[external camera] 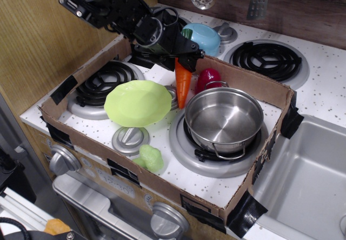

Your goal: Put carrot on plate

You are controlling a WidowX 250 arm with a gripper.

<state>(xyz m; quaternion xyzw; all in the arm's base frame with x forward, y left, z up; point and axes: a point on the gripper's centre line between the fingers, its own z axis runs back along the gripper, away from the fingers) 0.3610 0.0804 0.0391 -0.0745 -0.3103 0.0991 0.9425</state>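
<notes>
The orange carrot (182,83) stands nearly upright, tip down, between the lime-green plate (138,103) and the steel pot (224,118). Its green stem (186,33) pokes up above the gripper. My black gripper (183,56) is shut on the carrot's upper part and holds it just right of the plate, beside a stove knob. The plate lies tilted on the stove top at the middle left of the cardboard tray.
A cardboard tray wall (246,83) rings the stove top. A red toy (207,79) sits behind the pot. A light-green lumpy vegetable (151,158) lies at the front. A light blue bowl (204,38) sits behind the gripper. A sink (313,180) is at right.
</notes>
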